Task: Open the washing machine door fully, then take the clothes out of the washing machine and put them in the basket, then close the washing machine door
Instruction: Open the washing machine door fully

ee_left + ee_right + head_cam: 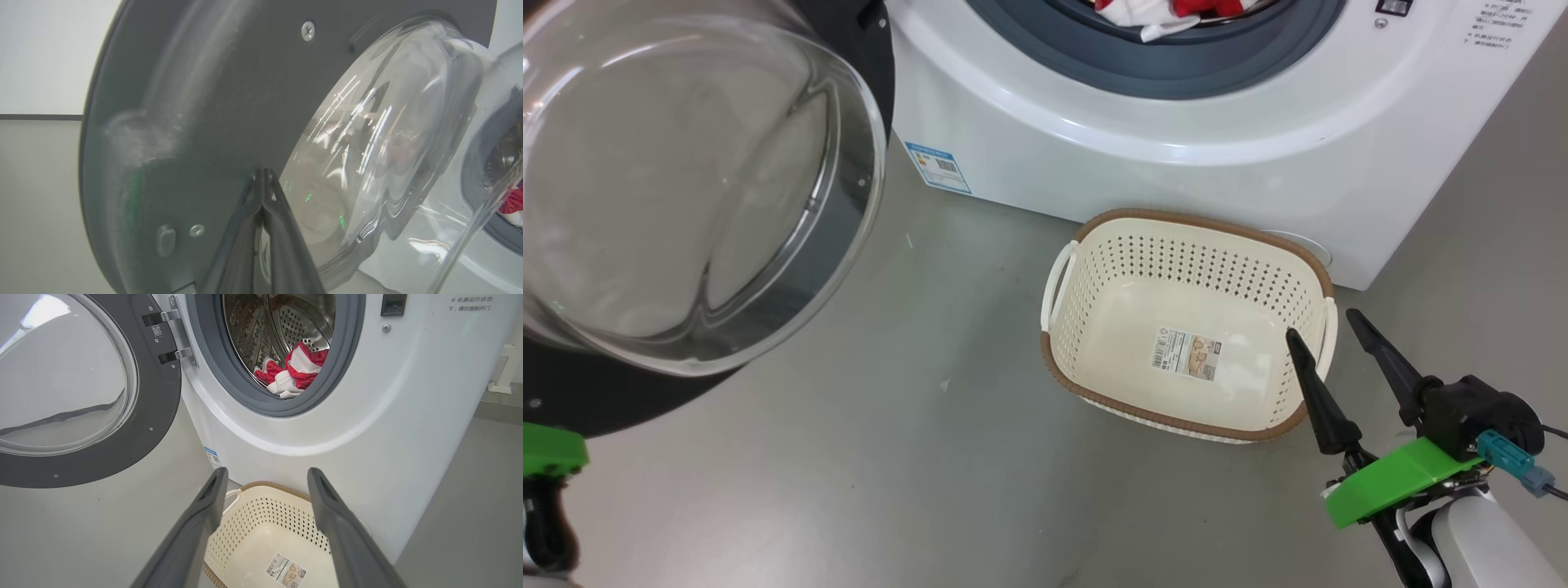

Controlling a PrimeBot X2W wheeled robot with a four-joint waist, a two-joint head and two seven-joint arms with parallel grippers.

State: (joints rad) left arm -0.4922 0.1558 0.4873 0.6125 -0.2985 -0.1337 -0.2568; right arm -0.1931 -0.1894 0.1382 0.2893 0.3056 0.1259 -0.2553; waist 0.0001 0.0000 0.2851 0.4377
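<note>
Now the left gripper is closed on nothing and points at the dark rim of the washing machine door. The right gripper is spread open over the basket. The clothes lie inside the washing machine.

door open, red-white clothes inside washing machine, cream basket in front

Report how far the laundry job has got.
Done: the washing machine door stands wide open. In hand: shut left pincer points at its inner face; open right pincer hangs near the empty basket. Left: the clothes lie in the drum; moving them, then closing the door.
</note>
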